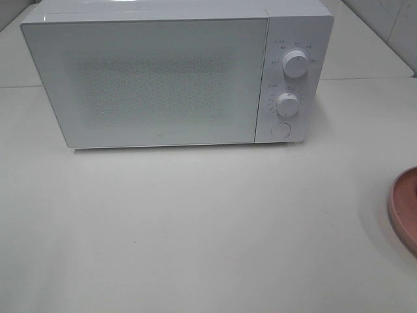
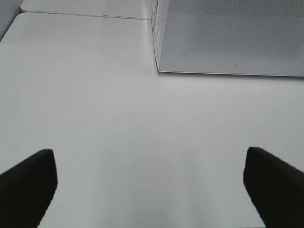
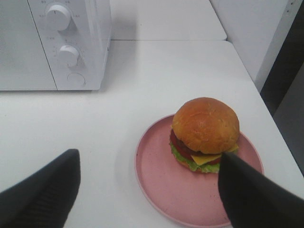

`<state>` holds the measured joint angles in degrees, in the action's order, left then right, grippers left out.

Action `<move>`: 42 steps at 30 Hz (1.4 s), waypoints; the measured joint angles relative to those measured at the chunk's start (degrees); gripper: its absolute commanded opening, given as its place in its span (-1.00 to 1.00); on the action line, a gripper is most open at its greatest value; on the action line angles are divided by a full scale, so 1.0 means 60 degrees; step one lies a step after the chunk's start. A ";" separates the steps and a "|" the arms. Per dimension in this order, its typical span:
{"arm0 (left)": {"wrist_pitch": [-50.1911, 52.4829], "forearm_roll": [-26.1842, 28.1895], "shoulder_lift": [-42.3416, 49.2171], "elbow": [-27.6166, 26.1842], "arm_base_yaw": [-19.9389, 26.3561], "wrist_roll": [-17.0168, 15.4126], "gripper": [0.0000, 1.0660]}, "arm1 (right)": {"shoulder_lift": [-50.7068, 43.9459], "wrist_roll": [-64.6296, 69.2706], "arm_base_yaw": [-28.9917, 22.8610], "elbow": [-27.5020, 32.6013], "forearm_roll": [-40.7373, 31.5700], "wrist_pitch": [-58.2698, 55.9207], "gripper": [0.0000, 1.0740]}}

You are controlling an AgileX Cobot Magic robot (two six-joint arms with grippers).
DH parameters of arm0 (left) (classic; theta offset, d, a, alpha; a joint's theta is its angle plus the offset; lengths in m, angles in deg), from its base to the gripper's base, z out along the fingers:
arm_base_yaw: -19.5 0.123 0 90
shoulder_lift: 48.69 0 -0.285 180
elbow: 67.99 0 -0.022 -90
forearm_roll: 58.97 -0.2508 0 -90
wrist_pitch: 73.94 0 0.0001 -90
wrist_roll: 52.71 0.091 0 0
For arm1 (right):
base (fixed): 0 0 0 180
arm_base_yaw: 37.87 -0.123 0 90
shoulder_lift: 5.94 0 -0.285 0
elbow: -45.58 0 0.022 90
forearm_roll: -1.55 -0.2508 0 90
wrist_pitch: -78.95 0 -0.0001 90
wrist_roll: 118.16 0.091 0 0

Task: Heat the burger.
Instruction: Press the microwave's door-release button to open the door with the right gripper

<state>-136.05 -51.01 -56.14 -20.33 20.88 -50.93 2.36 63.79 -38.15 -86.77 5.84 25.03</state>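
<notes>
- White table (image 1: 195,228) all around, with a white microwave (image 1: 150,78) at the back. Its door is shut, so I'd say the heating hasn't even begun.
- Burger (image 3: 205,133) sits on a pink plate (image 3: 156,185) off to the right of the microwave, toward one side of the plate rather than dead centre. From the high camera you only catch a sliver of the plate at the right edge, no burger.
- Right claw (image 3: 148,156) hangs just short of the plate, spread wide, nothing in it.
- Left claw (image 2: 148,154) is also wide open and empty, over bare table facing the microwave's left front corner.
- Worry one: the burger is a loose stack. Squeeze the bun too hard and it could squash or the layers could slide apart.
- Worry two: lift by the plate rim instead and the off-centre burger could tip the plate.
- Worry three: the door has to open first. My guess is the round button (image 1: 280,130) under the knobs does it, and a sloppy poke could shove the whole microwave back.
</notes>
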 measured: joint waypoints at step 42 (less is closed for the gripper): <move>0.0000 0.0000 0.0000 0.0000 0.0000 0.0000 0.88 | 0.7324 0.0181 0.0000 0.0162 0.0392 0.8432 0.42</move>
<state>-136.05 -51.01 -56.14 -20.33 20.88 -50.93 46.31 64.88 -38.15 -85.80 8.19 75.62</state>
